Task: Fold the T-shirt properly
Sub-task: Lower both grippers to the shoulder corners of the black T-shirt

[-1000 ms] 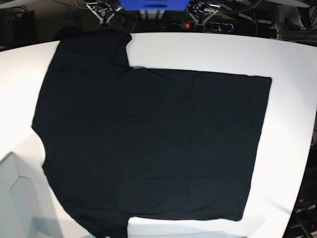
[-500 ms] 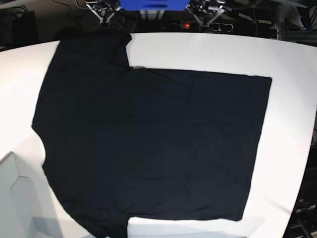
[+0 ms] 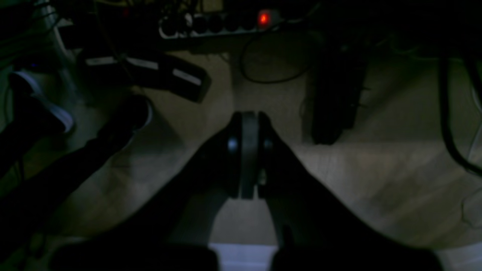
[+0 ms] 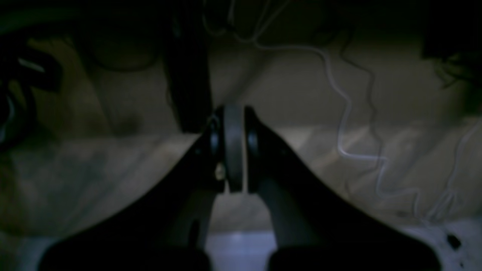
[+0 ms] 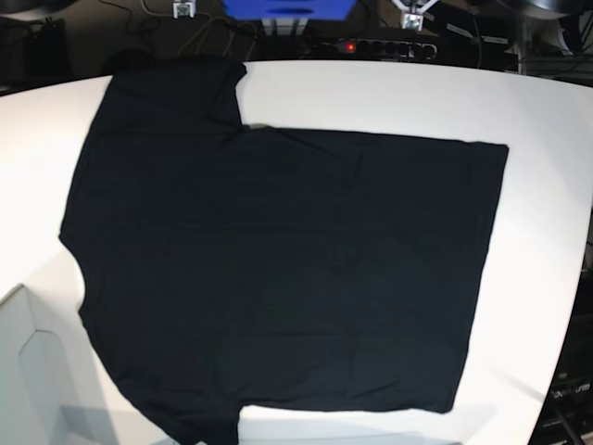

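- Two arms have pulled up toward the base view's top edge since a second ago, so folding hasn't begun.
- T-shirt point(image 5: 278, 278) lies flat, plain side up, unmoved on the white table point(image 5: 371, 93).
- Right gripper point(image 4: 233, 150) jaws together, empty.
- Left gripper point(image 3: 248, 158) jaws together, empty.
- No containers visible.

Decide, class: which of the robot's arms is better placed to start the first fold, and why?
Probably the right gripper: it sits at the far edge beside the T-shirt's sleeve. The left gripper sits past bare table. Both are shut, empty and off the cloth, so the advantage is slight.
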